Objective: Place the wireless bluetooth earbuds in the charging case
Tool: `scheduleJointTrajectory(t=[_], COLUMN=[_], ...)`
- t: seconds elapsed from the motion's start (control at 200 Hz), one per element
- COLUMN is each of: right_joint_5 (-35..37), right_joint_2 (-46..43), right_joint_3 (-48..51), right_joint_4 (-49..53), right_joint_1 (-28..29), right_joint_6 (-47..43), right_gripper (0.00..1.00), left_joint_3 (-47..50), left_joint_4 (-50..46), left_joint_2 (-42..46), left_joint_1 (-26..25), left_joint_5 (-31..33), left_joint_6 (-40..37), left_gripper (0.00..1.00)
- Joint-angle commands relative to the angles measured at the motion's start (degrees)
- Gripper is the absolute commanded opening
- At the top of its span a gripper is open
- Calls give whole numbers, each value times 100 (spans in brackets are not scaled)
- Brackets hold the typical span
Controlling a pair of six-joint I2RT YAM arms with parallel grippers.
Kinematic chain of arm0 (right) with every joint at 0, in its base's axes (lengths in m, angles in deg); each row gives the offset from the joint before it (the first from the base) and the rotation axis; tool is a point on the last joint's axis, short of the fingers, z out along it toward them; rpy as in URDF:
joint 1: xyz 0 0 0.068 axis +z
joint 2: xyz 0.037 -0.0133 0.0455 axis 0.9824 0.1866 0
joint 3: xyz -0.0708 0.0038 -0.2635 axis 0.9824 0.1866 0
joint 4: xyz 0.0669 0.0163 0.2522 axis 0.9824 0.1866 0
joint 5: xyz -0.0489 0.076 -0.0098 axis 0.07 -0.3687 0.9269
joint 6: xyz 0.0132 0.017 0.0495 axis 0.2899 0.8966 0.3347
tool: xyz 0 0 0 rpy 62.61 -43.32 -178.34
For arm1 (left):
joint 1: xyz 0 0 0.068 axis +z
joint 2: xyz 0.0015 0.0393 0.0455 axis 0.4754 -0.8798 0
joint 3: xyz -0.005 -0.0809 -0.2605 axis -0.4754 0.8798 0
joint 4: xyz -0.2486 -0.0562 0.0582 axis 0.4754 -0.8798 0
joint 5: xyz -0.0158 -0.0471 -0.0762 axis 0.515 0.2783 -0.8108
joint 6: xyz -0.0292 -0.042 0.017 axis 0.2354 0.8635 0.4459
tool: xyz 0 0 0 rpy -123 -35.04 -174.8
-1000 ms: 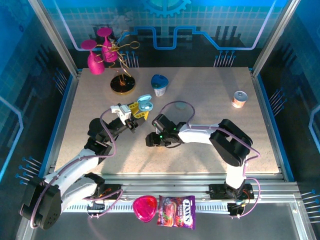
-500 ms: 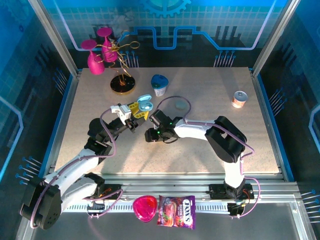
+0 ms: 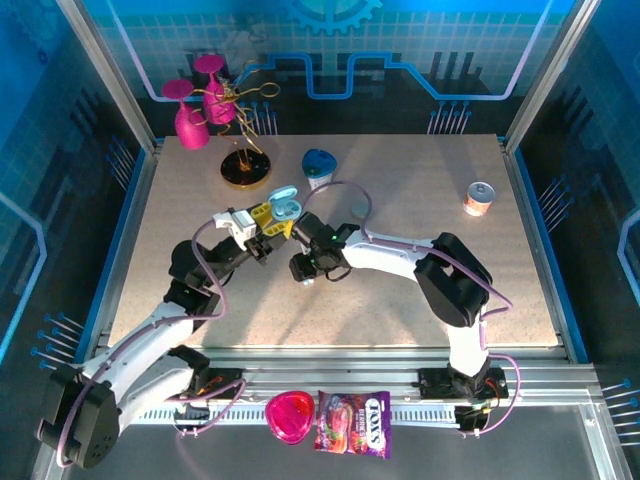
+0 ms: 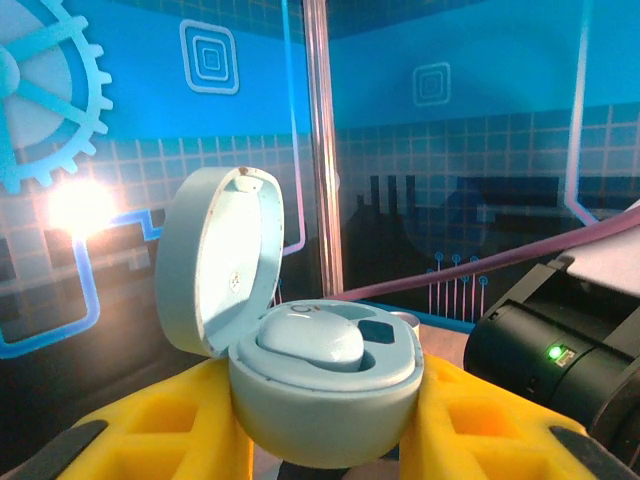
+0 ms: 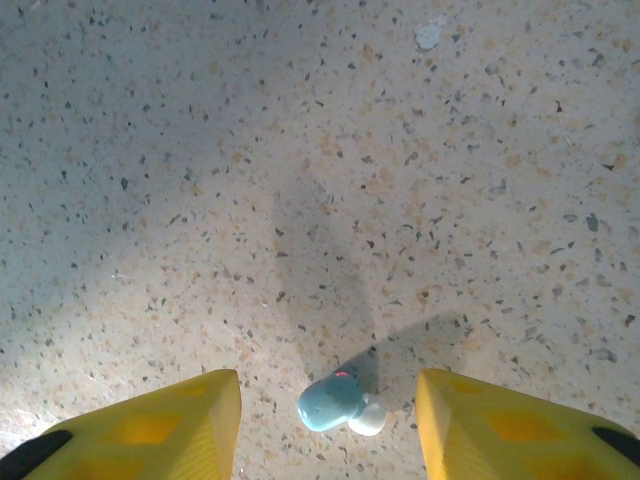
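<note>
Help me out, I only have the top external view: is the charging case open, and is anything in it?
Observer: Left wrist view: the charging case has its lid up, and a seated earbud lies inside.
Operator: Anything held on the right?
Observer: No. Right wrist view: the right gripper is open astride a loose earbud on the table, touching neither finger.
Operator: And on the left?
Observer: The left gripper is shut on the charging case, a yellow finger on each side.

Pale-blue case (image 4: 325, 400), pale-blue earbud (image 5: 332, 401), table (image 5: 300, 150) — beige, dark-speckled
</note>
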Motion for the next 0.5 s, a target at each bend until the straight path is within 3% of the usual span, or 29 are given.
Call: scheduleJointTrajectory(t=[0.0, 0.265, 0.495], right_joint_5=[-198, -737, -938], right_joint_2=[294, 680, 410], right_joint_3=[-270, -436, -129], right_joint_4=[222, 166, 122], right_joint_1=[54, -25, -16], right_joint_6=[-324, -463, -402], right_gripper=[50, 51, 50], left_joint_3=[36, 34, 10], left_joint_4=[-2, -64, -102], left_joint_2=[120, 191, 168], left_joint_1=[57, 58, 64], left_joint_5=[128, 196, 196], left_joint_6=[-9, -35, -39], left_gripper=[32, 32, 32])
